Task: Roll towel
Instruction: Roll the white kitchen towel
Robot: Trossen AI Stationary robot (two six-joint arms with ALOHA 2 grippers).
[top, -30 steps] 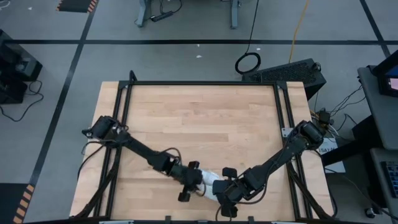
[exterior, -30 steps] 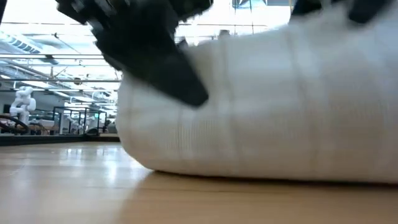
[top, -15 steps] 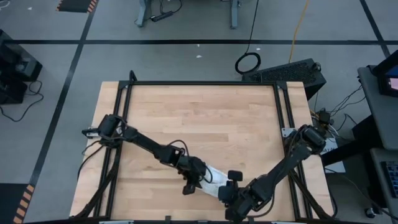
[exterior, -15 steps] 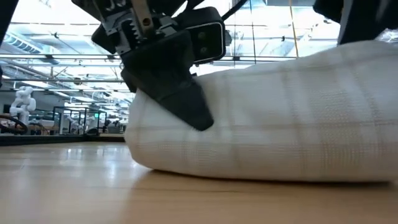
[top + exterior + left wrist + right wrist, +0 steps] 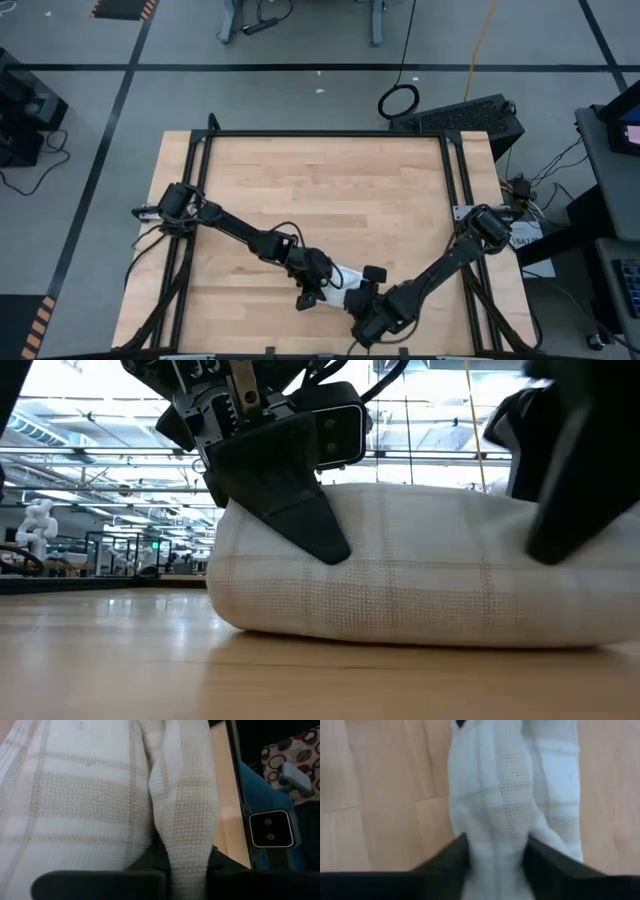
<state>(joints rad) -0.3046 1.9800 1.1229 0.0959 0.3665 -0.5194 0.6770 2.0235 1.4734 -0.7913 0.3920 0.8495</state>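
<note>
The wooden table (image 5: 330, 190) fills the frame's middle. At its lower centre lies the rolled towel (image 5: 340, 287). The left gripper (image 5: 310, 290) pinches a fold at its left end; the right gripper (image 5: 368, 312) straddles the right end, fingers parted around cloth.

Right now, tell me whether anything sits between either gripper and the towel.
Nothing visible does. The left gripper is pinched shut on a fold of the towel, and the right gripper straddles the roll's other end, cloth between its fingers. Around the roll there is only bare table.
</note>
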